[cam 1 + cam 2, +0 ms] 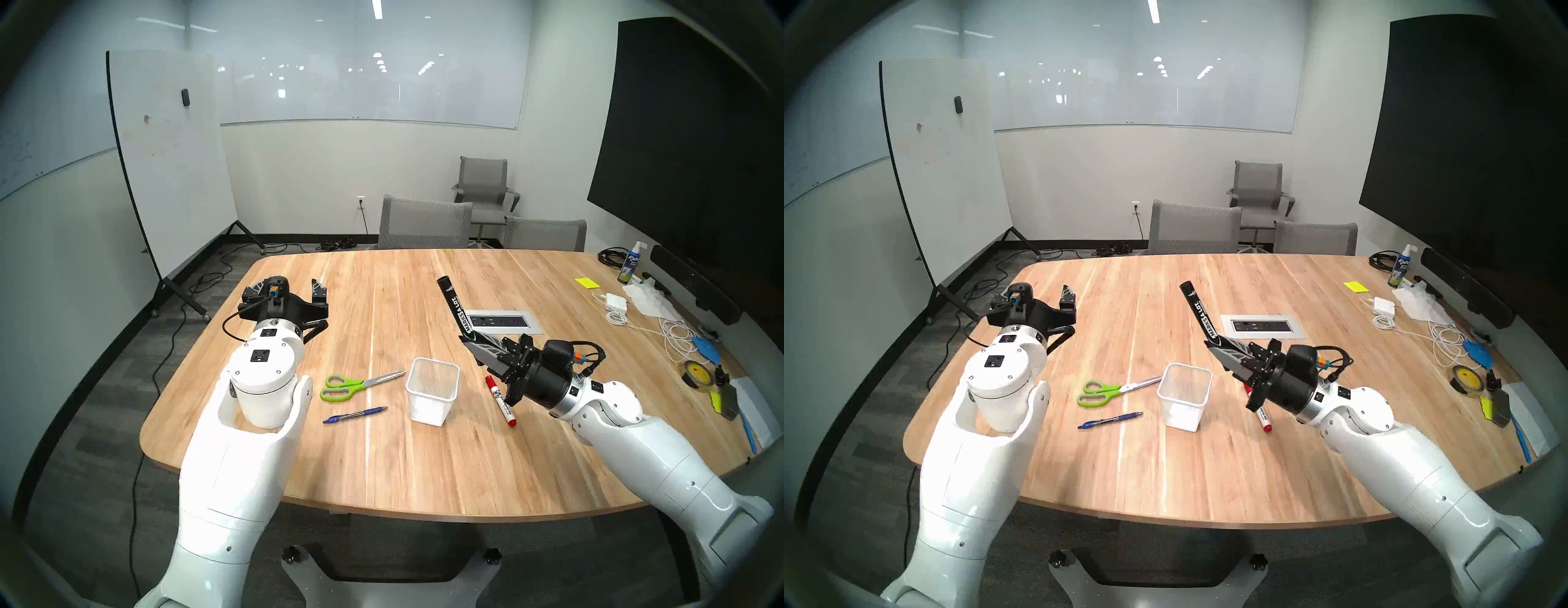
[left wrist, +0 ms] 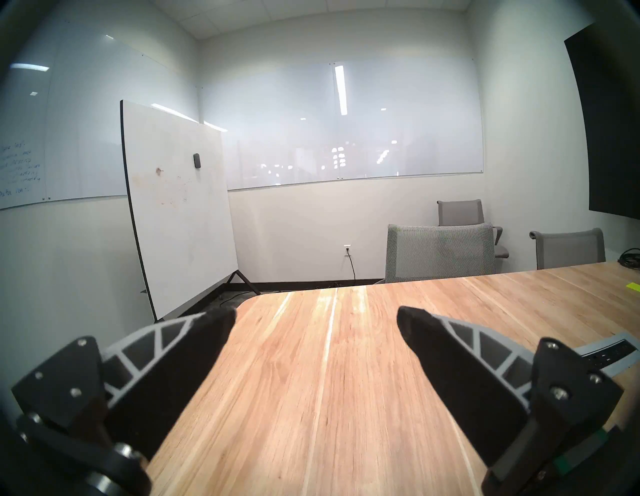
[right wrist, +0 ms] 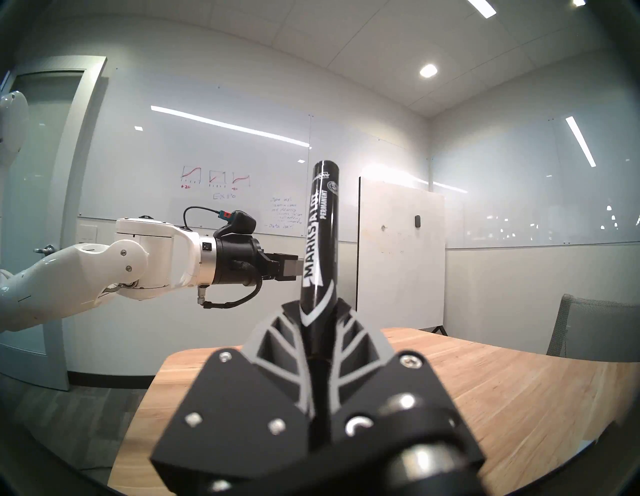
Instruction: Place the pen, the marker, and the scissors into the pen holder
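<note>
Nearest on the desk [image 1: 382, 467] lies the slim blue pen [image 1: 355, 415], long axis left-right, just beyond it the green-handled scissors [image 1: 360, 384] with blades aimed right at the white mesh pen holder [image 1: 432, 390]. Right of the holder, the right claw [image 1: 477, 346] pinches a thick black marker [image 1: 456, 308] whose free end slants up, far and left. Far left, the left claw [image 1: 288, 293] hovers spread and empty.
</note>
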`<state>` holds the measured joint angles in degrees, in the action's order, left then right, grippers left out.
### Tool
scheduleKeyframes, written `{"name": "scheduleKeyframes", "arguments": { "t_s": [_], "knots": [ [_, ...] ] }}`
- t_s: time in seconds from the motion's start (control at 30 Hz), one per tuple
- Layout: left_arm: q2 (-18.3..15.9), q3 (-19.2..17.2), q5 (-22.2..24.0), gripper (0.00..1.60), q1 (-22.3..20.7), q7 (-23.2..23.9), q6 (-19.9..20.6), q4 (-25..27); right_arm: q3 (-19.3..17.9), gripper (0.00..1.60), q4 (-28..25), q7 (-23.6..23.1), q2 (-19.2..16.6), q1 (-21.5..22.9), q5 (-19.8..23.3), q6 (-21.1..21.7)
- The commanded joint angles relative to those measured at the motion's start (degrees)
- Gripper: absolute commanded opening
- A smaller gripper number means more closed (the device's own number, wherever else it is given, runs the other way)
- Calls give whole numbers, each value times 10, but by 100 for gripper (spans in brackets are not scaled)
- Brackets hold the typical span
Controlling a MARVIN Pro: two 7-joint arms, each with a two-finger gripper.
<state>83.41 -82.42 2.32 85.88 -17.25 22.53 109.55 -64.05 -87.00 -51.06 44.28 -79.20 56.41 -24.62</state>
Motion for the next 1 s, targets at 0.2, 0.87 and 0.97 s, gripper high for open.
{"name": "scheduleKeyframes", "arguments": {
  "t_s": [0.2,0.87,0.97],
  "knots": [
    [1,0,2,160,-6,2,-1,10,-6,0,-5,1,-1,6,3,2],
    [-17,-10,-2,160,-13,23,-8,-2,-7,0,-5,1,-1,6,3,2],
    [-20,-12,-2,160,-15,29,-9,-7,-7,0,-5,1,-1,6,3,2]
  ]
}}
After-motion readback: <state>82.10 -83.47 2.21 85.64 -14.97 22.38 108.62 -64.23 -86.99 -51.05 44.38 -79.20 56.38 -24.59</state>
